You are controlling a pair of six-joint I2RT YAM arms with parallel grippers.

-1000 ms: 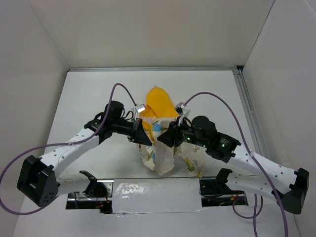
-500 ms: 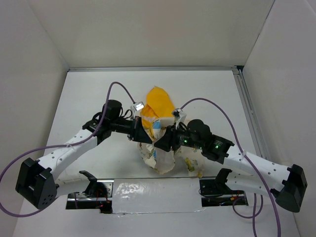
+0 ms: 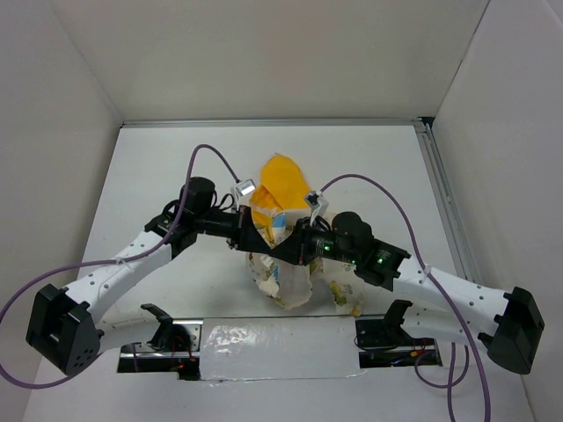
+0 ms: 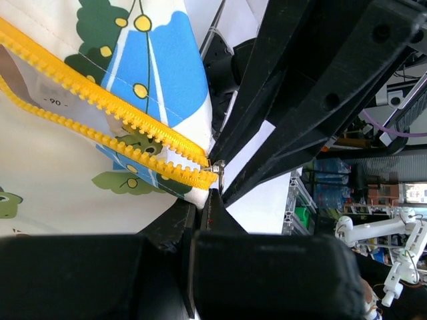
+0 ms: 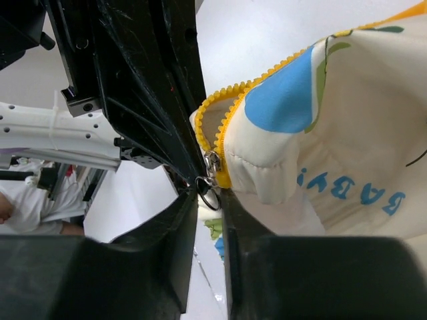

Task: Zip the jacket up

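Observation:
The jacket [image 3: 292, 283] hangs bunched between my two grippers over the table's middle, its yellow-orange hood [image 3: 283, 180] lying behind. My left gripper [image 3: 257, 236] is shut on the bottom corner of the jacket [image 4: 193, 195], right beside the end of the yellow zipper teeth [image 4: 113, 130]. My right gripper [image 3: 288, 251] meets it from the other side. In the right wrist view the silver slider [image 5: 212, 162] sits at the bottom of the zipper, and its dark pull ring [image 5: 209, 187] lies between my right gripper [image 5: 210, 198] fingertips, which stand narrowly apart and touch it on both sides.
A metal rail [image 3: 444, 202] runs along the table's right edge, and white walls close in on three sides. A taped strip [image 3: 255, 338] lies at the near edge between the arm bases. Purple cables [image 3: 211, 158] arch over both arms.
My right arm has slid left, bringing its gripper close against the left one at the zipper's bottom. Its jaws widened, then narrowed onto the pull ring. The left gripper kept its grip.

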